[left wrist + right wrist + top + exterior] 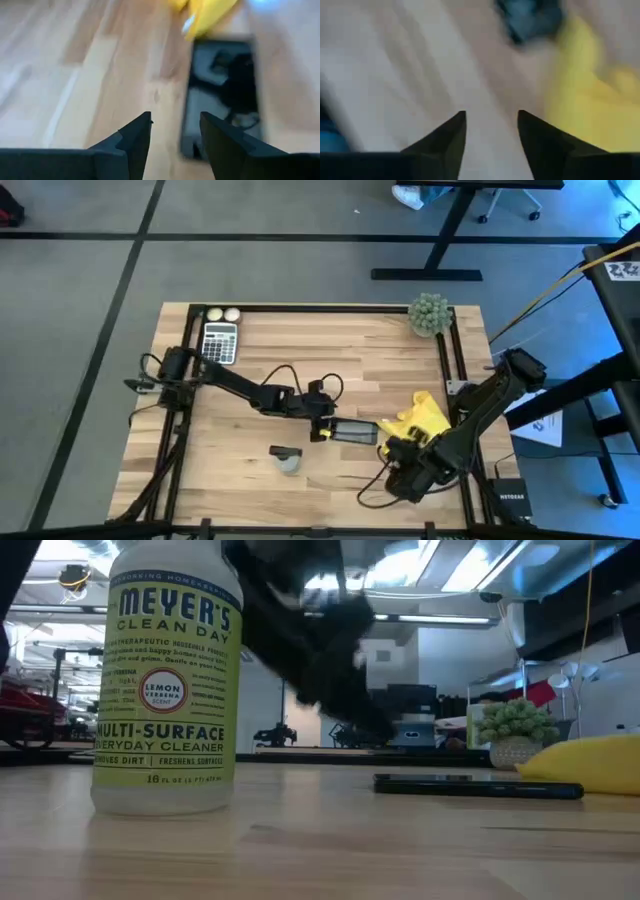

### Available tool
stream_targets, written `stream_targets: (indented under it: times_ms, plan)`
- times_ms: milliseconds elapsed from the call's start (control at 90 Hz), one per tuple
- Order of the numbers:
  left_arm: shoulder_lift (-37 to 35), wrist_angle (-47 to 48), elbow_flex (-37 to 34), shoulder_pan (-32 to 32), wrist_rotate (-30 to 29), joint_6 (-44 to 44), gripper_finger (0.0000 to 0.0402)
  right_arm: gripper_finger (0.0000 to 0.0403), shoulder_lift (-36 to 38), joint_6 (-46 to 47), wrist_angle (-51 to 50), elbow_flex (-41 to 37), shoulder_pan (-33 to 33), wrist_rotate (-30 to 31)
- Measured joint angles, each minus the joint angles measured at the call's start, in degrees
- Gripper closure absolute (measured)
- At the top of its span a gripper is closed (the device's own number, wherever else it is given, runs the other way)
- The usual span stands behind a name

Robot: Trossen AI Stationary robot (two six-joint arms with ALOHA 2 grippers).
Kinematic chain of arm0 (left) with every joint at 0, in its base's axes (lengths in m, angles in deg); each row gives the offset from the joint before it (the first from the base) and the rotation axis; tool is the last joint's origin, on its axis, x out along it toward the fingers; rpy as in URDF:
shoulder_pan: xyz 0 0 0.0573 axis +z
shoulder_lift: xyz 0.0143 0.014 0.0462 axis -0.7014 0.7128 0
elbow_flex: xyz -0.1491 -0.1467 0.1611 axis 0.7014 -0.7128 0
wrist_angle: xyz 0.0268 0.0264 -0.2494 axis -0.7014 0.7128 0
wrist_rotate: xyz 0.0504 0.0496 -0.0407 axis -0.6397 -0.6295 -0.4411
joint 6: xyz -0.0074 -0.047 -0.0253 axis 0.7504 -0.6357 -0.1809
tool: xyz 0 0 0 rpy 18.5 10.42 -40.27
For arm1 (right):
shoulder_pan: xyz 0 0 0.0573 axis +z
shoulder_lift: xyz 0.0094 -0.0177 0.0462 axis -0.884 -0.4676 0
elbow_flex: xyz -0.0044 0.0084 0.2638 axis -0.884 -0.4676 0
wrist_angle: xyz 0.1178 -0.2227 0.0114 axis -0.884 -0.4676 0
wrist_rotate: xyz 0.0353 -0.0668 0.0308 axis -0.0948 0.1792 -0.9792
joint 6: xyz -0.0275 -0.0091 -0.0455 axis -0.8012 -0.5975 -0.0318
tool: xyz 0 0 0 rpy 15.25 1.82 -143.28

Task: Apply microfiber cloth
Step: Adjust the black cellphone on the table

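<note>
Microfiber cloth (418, 418) lies bunched at the far right end of the smartphone (352, 431), touching it; right gripper (490, 131), jaws parted and empty, sits just beside the cloth and nearer than the left gripper (175, 135), likewise parted, at the phone's opposite end.

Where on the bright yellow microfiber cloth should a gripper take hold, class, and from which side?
Probably its raised, bunched part, from straight above. The bright yellow microfiber cloth lies crumpled on the wooden table, so folds stand up to pinch. The right gripper, open, is beside it; the black smartphone lies at its other edge.
</note>
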Motion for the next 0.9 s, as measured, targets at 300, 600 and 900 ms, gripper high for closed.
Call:
stream_targets:
  times_ms: [300,600,900]
  plan:
    - [5.2,-2.5,0.3,1.9,0.7,-3.5,0.0249,0.0233,-3.6,-3.8,22.7,-16.1,-5.9,-1.3]
    - [5.2,-2.0,0.4,1.6,10.4,-9.1,0.0249,0.0265,-3.2,-12.4,24.6,-20.9,-13.2,-0.2]
    - [5.3,-2.8,0.3,-1.0,23.1,-7.6,0.0249,0.0276,-3.4,-22.2,24.2,-21.1,-20.6,6.0]
